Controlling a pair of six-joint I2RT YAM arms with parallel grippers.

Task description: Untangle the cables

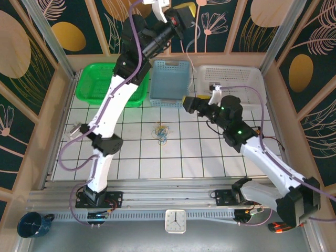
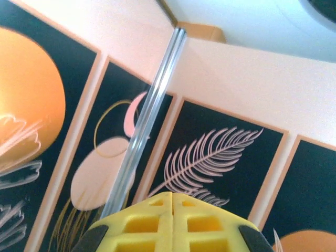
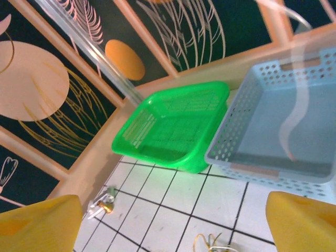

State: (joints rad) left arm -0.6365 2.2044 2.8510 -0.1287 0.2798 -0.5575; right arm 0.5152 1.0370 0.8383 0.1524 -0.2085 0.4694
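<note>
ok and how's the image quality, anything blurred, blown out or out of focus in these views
right wrist: a see-through pale streak crosses the blue basket, likely motion blur, and the jaws in the bottom corners are out of focus; left wrist: the ceiling at top right is washed out, the close jaws soft; top external: sharp apart from the motion-blurred left arm and evenly lit, though the cable tangle is tiny

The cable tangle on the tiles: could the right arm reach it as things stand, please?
Probably yes: the cable tangle lies on bare tiles close to the right arm's open fingers, with nothing between.
</note>
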